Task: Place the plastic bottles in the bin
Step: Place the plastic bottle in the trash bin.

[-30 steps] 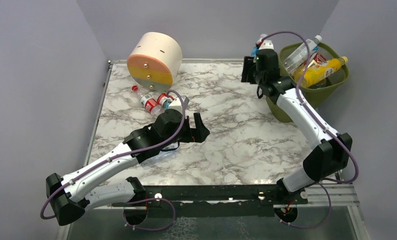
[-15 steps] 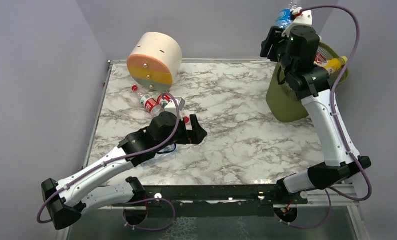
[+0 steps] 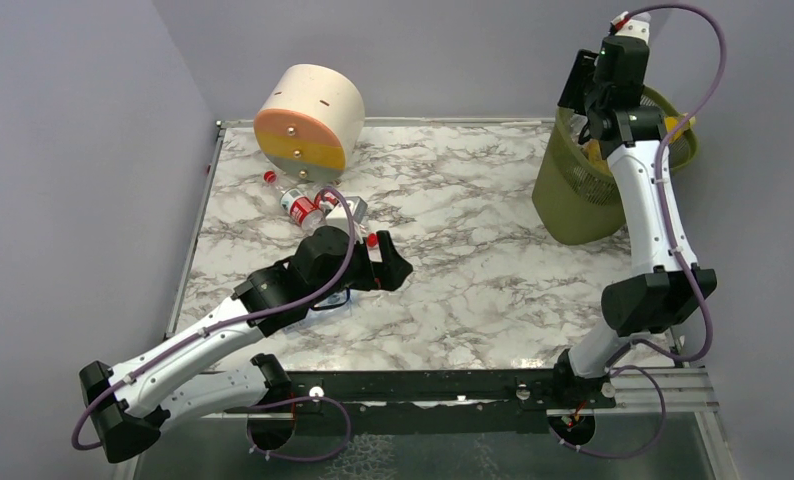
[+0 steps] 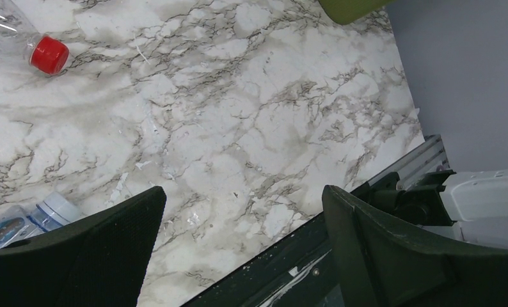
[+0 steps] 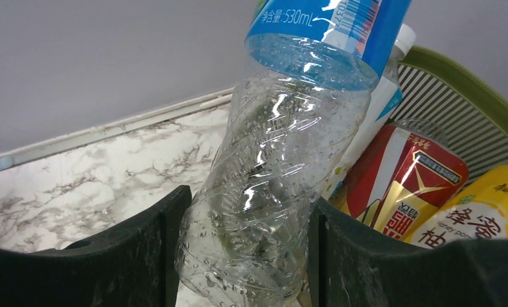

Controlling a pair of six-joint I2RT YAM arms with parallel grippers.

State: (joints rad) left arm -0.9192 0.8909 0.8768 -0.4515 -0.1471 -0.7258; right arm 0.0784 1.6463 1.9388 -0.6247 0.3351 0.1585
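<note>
**Bottle (image 5: 283,160) hangs at the bin (image 3: 563,200) rim, release to come**

Clear, blue-labelled and beaded with droplets, the bottle sits clamped between the fingers of the right gripper (image 5: 248,256), held high at the edge of the olive-green bin by the far right corner of the marble table (image 3: 493,270). The step in hand looks like the carry-and-drop; the next move calls for bringing the bottle fully over the opening, then parting the jaws so it falls beside the red-labelled can (image 5: 405,185) and the yellow bottle (image 5: 482,211) inside. Across the table the left gripper (image 4: 242,198) hangs with jaws wide apart and nothing between them, low over the marble near a red-capped bottle (image 4: 47,54) and a half-hidden bottle (image 4: 27,220); loose bottles (image 3: 301,205) lie by the round drawer box (image 3: 308,120), so the job appears far from finished. Only the right wrist view shows the grip and the bin's contents up close; the overhead view, where the held bottle can hardly be made out, shows what lies on the table
</note>
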